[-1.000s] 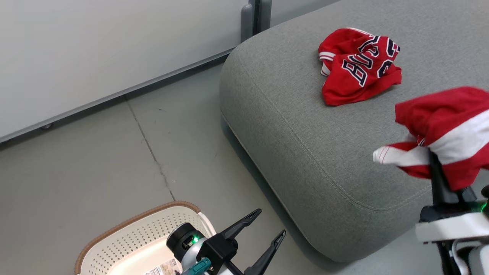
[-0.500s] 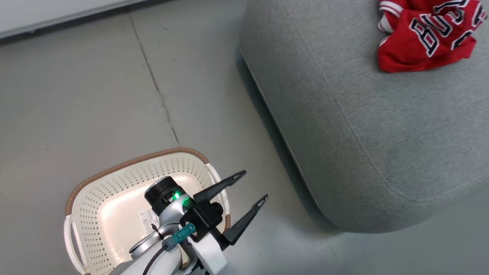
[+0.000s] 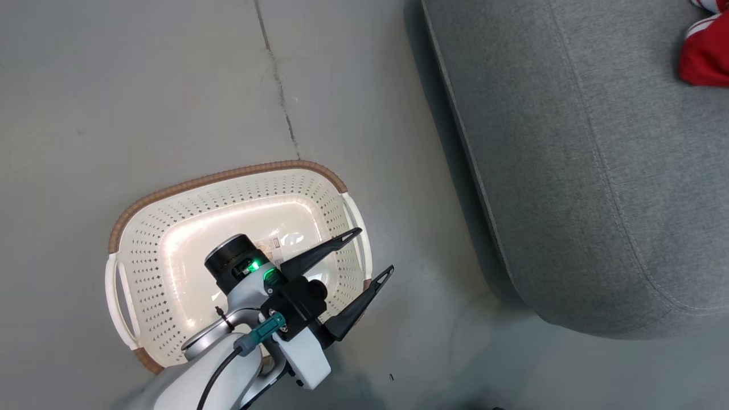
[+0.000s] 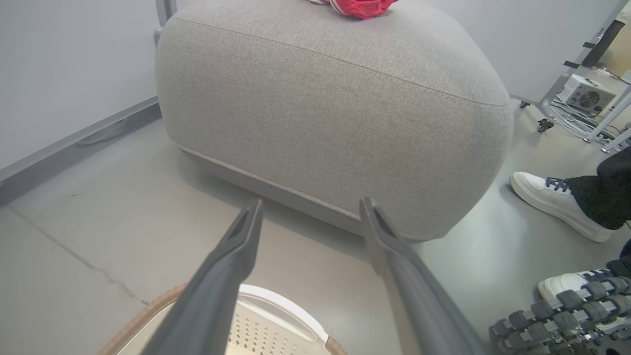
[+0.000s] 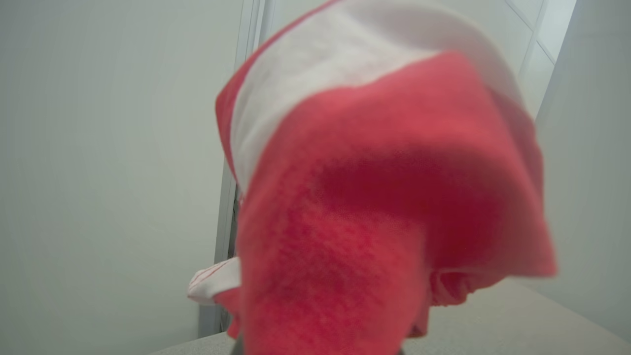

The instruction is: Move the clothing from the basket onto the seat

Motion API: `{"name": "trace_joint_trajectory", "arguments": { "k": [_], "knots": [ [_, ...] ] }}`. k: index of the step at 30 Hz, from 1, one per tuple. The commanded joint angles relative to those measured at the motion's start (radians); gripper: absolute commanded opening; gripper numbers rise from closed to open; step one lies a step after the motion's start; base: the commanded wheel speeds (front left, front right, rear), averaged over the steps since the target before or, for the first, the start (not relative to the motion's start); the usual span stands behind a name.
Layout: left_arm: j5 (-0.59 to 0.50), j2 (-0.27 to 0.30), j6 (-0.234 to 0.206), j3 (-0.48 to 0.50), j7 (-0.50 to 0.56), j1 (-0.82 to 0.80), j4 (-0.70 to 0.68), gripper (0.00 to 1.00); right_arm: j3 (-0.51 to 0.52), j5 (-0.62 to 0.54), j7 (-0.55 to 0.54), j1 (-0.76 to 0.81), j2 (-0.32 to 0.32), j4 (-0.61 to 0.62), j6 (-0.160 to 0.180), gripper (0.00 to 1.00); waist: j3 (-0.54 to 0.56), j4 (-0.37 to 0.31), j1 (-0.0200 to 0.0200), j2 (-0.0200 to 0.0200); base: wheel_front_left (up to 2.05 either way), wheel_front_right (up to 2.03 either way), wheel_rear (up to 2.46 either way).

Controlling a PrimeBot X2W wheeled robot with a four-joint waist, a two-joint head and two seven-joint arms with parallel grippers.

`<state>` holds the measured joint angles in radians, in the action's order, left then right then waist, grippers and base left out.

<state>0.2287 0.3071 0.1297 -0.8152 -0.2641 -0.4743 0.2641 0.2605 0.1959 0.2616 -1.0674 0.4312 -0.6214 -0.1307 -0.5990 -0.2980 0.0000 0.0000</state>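
The floor (image 3: pixel 142 85) is grey, and a thin crack (image 3: pixel 279 85) is seen running toward the basket's far rim. A pale panel (image 4: pixel 59 74) is located behind the seat, at the left of the left wrist view.

The seat (image 3: pixel 598 171) is positioned on the floor to the right of the basket, apart from it, with a strip of floor between them. Its rounded corner and stitched seams are shown in the left wrist view (image 4: pixel 325 113), and part of its top is seen low in the right wrist view (image 5: pixel 517 320).

The basket (image 3: pixel 142 250) is placed upright on the floor. Its bare bottom and a paper label (image 3: pixel 273 242) are exposed. Its near rim is seen below the fingers (image 4: pixel 276 301).

The draped garment (image 5: pixel 384 222), red with a broad white stripe, is hung close before the right wrist camera, above the seat top. Contact with the seat cannot be determined. The right gripper's fingers are mostly covered by this cloth, and are nearly closed, gripping it.

The loose garment (image 3: pixel 706 62) is laid on the seat top, well back from the near edge (image 4: pixel 360 6).

The left gripper (image 3: pixel 375 249) is held above the basket's right end, pointed at the seat (image 4: pixel 311 202). Its fingers are spread wide and nothing is gripped.

A person's white shoe (image 4: pixel 552 202) is placed on the floor beside the seat's right corner.
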Motion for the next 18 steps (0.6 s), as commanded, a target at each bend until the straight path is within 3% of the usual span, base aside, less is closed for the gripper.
{"name": "trace_joint_trajectory", "arguments": {
  "k": [1, 6, 18],
  "knots": [
    [-0.005, 0.006, 0.001, 0.002, 0.000, -0.018, -0.004, 1.00, 0.014, -0.008, 0.005, -0.011, 0.003, -0.029, 0.000, 0.00, -0.023, 0.017, 0.0000, 0.0000, 0.00, 0.00, 0.00],
    [0.008, 0.001, 0.001, 0.008, 0.000, -0.023, -0.004, 1.00, 0.070, -0.006, 0.005, -0.072, 0.002, -0.190, 0.000, 0.00, -0.051, 0.026, 0.0000, 0.0000, 0.00, 0.00, 0.00],
    [0.010, 0.018, 0.001, 0.006, 0.000, -0.033, -0.021, 1.00, 0.046, -0.061, -0.055, -0.175, 0.018, -0.541, 0.000, 0.00, -0.100, 0.039, 0.0000, 0.0000, 0.00, 0.00, 0.00]
  ]
}}
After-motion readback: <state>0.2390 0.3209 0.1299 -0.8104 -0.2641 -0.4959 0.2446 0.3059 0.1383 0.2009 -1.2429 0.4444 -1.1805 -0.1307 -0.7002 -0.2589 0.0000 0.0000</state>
